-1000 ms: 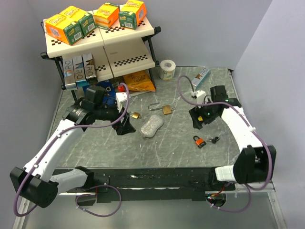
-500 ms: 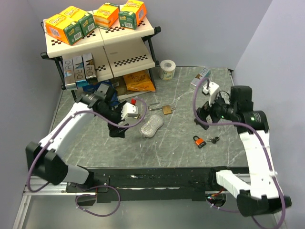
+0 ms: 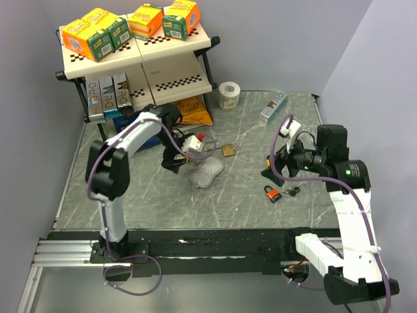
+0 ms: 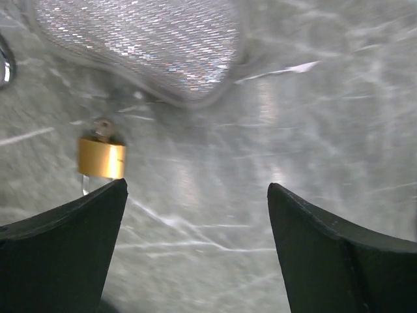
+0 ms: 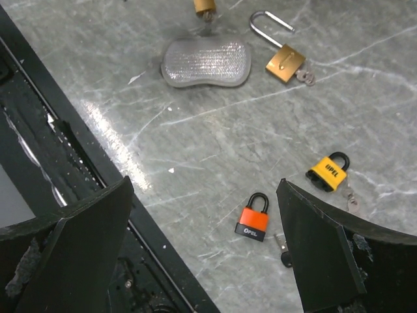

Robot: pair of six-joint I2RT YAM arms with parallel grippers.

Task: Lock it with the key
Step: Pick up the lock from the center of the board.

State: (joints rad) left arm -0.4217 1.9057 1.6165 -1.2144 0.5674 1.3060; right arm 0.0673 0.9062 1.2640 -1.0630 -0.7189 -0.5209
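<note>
Right fingers closer; yellow padlock wrist-only

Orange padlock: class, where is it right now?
The orange padlock lies on the right half of the table in the top view, with a key right of it and a yellow padlock nearby.

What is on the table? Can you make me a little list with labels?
locks: orange padlock, yellow padlock, open brass padlock, small brass padlock
loose key: beside the orange padlock, not in it
other: silver glitter pouch
left fingers: open, empty, by the small brass padlock
right fingers: open, empty, above the orange padlock
</note>
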